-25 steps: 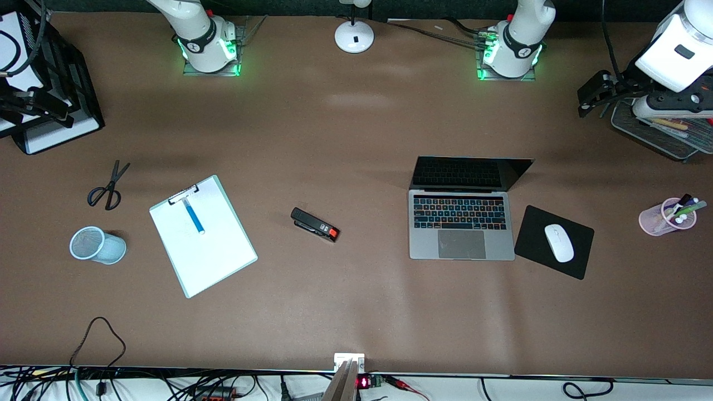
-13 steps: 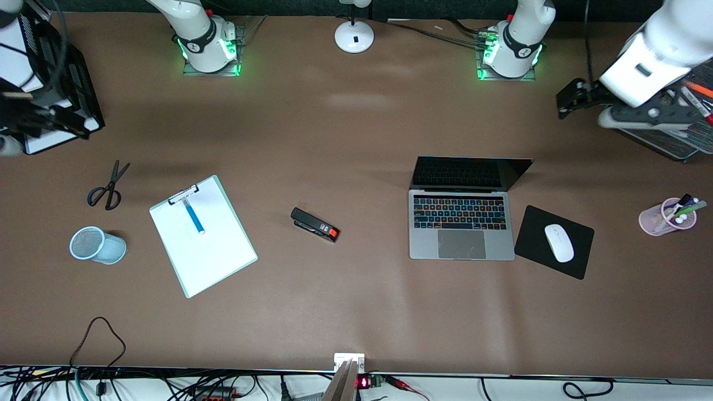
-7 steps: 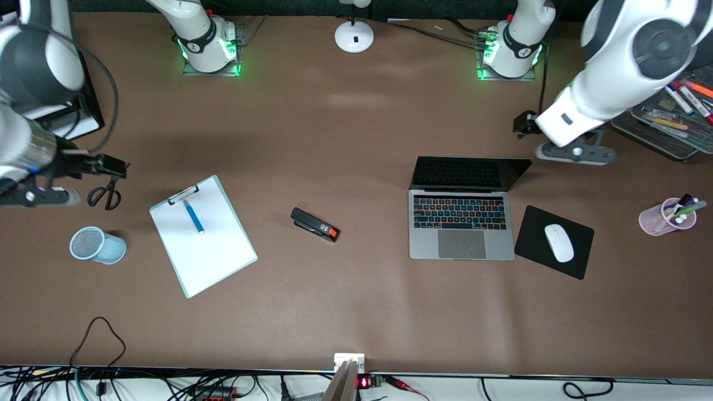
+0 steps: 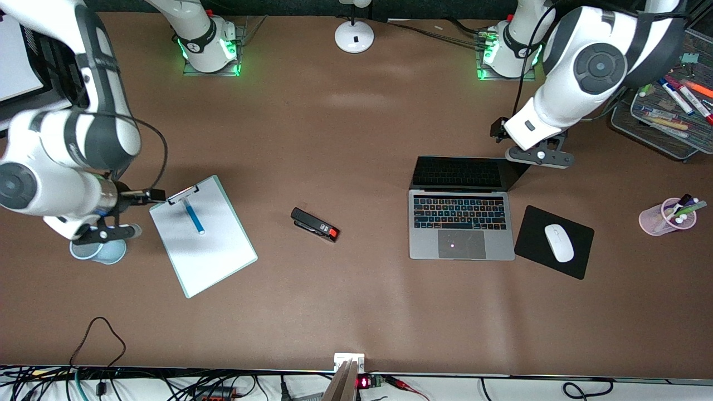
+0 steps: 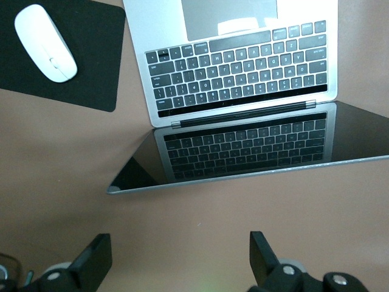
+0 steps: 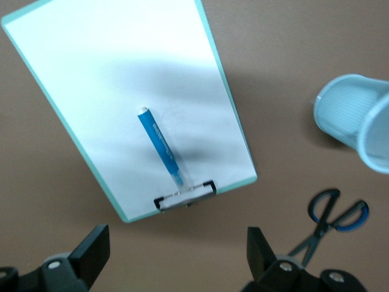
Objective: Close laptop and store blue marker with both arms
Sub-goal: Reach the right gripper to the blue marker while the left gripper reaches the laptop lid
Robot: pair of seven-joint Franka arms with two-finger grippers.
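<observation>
The laptop stands open on the table, its dark screen tilted back; the left wrist view shows its keys. My left gripper is open and empty, over bare table just off the lid's top edge. The blue marker lies on a white clipboard, one end near the clip. My right gripper is open and empty, over bare table beside the clipboard's clip end. The right wrist view shows the marker on the clipboard.
A blue mesh cup lies under the right arm; scissors lie near it. A black stapler lies mid-table. A white mouse sits on a black pad. A pink pen cup and a mesh marker tray stand at the left arm's end.
Both arms swung in from the table's ends. The left gripper came to the laptop's lid, the right gripper to the clipboard's clip end. Nothing on the table has moved.
</observation>
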